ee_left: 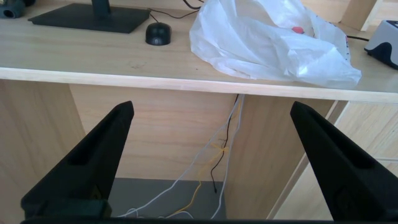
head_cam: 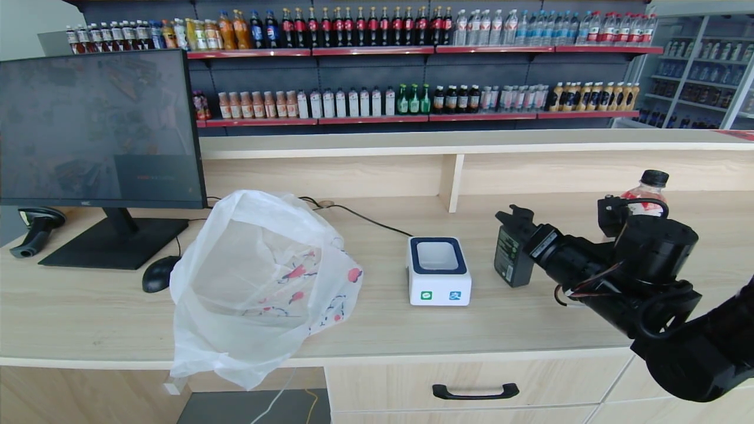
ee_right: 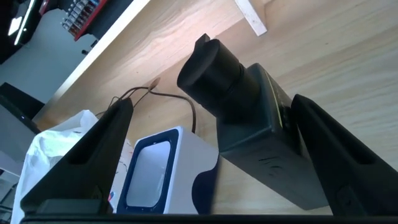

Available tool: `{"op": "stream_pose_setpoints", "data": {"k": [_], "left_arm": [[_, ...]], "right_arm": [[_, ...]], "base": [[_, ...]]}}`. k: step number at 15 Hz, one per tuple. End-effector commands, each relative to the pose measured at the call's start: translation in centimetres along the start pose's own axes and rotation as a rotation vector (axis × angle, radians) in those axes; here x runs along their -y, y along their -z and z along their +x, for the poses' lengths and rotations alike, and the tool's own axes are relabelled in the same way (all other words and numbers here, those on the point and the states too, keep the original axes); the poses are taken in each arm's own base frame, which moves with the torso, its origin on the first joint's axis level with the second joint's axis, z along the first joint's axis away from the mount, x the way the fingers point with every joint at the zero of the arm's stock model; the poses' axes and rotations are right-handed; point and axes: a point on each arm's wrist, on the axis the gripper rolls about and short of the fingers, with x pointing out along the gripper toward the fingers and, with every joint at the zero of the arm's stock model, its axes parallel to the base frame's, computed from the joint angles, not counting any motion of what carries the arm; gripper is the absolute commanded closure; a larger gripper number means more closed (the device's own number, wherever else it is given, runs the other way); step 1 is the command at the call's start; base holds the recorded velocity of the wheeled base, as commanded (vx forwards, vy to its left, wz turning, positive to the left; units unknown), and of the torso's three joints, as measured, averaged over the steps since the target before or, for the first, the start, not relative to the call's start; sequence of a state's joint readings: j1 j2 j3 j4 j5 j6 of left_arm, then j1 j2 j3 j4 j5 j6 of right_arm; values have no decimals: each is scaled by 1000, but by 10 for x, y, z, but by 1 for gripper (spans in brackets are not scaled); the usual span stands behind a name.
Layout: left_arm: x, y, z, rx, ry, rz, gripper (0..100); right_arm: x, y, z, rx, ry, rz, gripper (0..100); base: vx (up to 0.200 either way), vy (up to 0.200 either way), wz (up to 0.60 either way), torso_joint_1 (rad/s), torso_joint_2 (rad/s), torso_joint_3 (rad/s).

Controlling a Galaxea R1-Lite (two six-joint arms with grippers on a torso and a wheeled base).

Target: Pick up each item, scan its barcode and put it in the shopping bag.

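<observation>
A black boxy bottle (head_cam: 511, 256) with a round cap and a label stands just right of the white barcode scanner (head_cam: 439, 271). My right gripper (ee_right: 208, 102) is open around the black bottle (ee_right: 261, 143), which touches one finger and leaves a gap to the other. The white plastic shopping bag (head_cam: 259, 282) slumps open on the counter left of the scanner, hanging over the front edge. A clear bottle (head_cam: 648, 191) with a red label and black cap stands behind my right arm, partly hidden. My left gripper (ee_left: 211, 106) is open, in front of the counter edge, with the bag (ee_left: 273, 40) ahead of it.
A monitor (head_cam: 100, 129), a mouse (head_cam: 158, 274) and a handheld scanner (head_cam: 35, 229) sit at the counter's left. A cable runs behind the bag to the barcode scanner. A raised ledge with a divider (head_cam: 450, 182) backs the counter. Loose wires (ee_left: 214, 168) hang under it.
</observation>
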State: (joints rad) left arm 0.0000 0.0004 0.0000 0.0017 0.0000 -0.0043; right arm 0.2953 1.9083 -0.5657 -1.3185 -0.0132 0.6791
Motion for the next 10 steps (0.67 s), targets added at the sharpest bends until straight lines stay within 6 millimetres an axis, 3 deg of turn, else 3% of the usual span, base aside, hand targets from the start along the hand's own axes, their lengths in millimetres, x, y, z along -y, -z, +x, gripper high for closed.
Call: {"op": "stream_pose_setpoints", "data": {"k": [1,10], "left_arm": [[0,0,0,1,0,0,0],[0,0,0,1,0,0,0]], "right_arm": [[3,1,1,-5,10,-1,0],[7,3,-4,16,2,-114,0]], "base": [[0,0,0,0,0,0],[0,0,0,0,0,0]]}}
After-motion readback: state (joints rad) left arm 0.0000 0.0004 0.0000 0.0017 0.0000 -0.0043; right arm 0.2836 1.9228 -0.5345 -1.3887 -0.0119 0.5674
